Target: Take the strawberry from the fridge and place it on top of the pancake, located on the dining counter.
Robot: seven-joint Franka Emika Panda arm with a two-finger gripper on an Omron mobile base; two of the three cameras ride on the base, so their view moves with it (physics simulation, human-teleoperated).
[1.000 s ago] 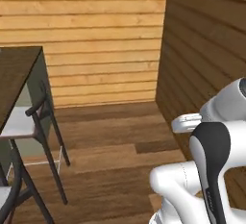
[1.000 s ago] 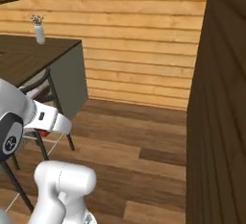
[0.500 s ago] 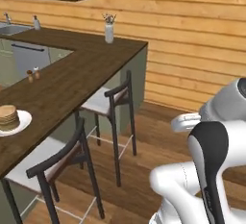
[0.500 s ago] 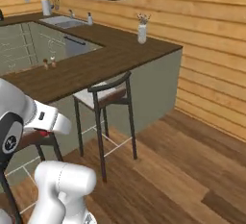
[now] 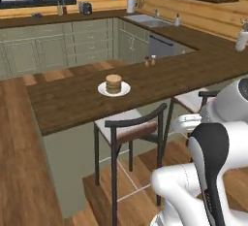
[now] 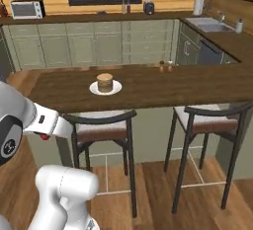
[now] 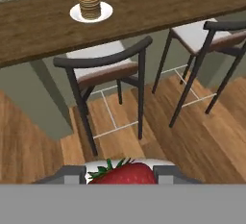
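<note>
Holding the strawberry [image 7: 123, 174] between its two dark fingertips, the pincer [image 7: 121, 176] is clamped on the fruit, whose red body and green leaves fill the gap at the bottom of the hand view. The relation that governs the coming move: the pancake [image 7: 89, 4] lies ahead of and below the pincer, slightly left of its line, on a white plate [image 7: 104, 13] set on the dining worktop [image 7: 43, 28], well apart from the berry. Between the two stands a stool [image 7: 103, 67] tucked at the worktop's near edge, so in my judgement the approach must pass over its curved backrest before coming down onto the stack. The worktop's long axis runs across the view, left to right, with the plate set back from the near edge. There is only the one arm, so no choice of reach arises. Count: one strawberry, one pancake stack [image 5: 114, 83] on one plate, two stools at this side (the second [image 6: 207, 118] to the right), and two small shakers [image 6: 165, 66] standing further right along the worktop. The stack's top is bare; the placing step is not yet done.
</note>
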